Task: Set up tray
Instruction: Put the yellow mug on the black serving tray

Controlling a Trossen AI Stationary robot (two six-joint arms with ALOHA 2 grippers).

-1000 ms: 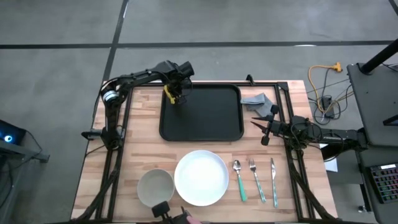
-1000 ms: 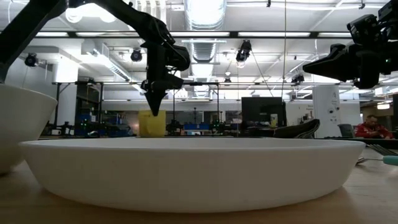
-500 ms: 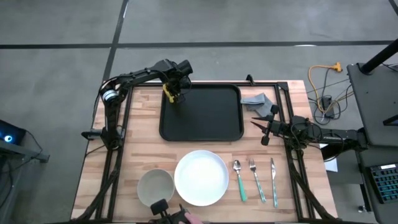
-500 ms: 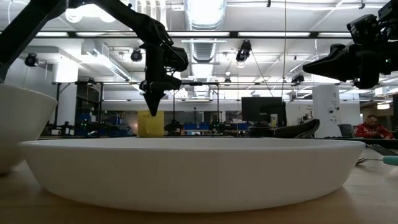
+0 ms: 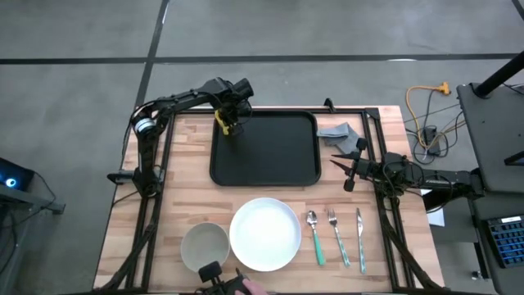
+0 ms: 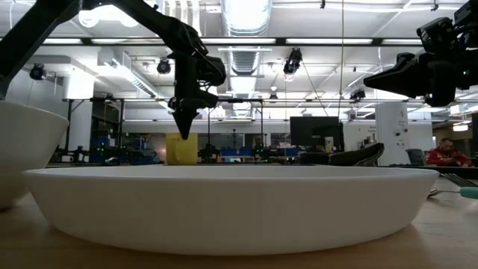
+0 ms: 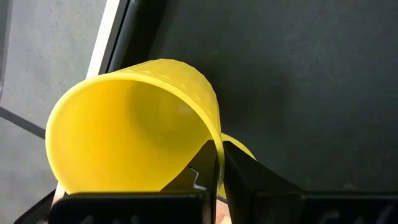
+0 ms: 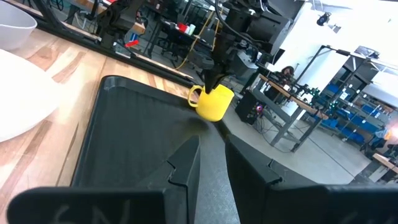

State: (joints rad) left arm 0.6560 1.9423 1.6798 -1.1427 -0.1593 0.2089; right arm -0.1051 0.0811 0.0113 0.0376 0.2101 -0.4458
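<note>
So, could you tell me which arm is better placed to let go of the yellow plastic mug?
Left: the left gripper pinches the yellow plastic mug's rim above the flat black tray; the right gripper waits beyond its right edge.

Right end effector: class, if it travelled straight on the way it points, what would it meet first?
Probably the yellow mug or the left gripper holding it: the right end effector points across the tray toward the yellow mug; it would pass above the tray.

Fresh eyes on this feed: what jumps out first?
The yellow mug stands out at the far left corner of the black tray, its rim pinched by the left gripper. Next, the white plate at the near edge, between a bowl and cutlery. The right gripper waits beside the tray.
</note>
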